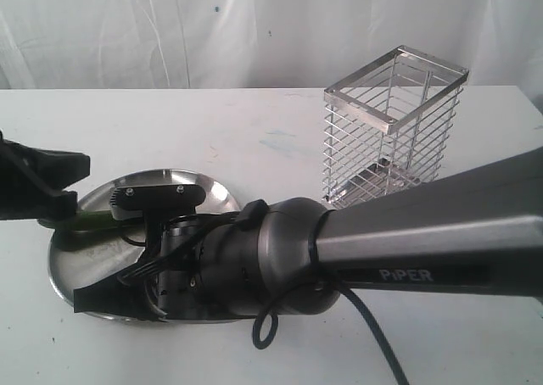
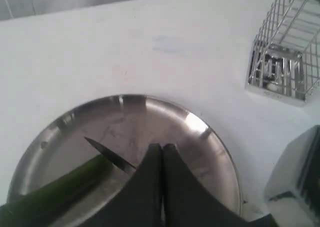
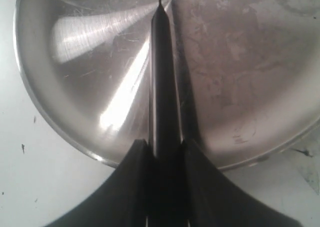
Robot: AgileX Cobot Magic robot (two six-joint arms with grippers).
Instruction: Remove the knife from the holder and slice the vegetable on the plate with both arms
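The round steel plate (image 1: 216, 200) lies on the white table at the left. The dark green vegetable (image 2: 60, 189) rests on the plate (image 2: 210, 137), and its end shows beside my left gripper (image 1: 68, 186). My left gripper (image 2: 162, 149) is shut over the plate with nothing visible between its fingers. The vegetable passes beside and under them. My right gripper (image 3: 165, 147) is shut on the black handle of the knife (image 3: 161, 82), held edge-on over the plate (image 3: 60, 112). The dark blade tip (image 2: 106, 152) reaches past the vegetable's end. The wire holder (image 1: 394, 126) stands at the back right.
The large right arm (image 1: 424, 241) marked PiPER reaches across the front of the table from the right and covers much of the plate. A black cable (image 1: 373, 334) hangs below it. White cloth hangs behind the table.
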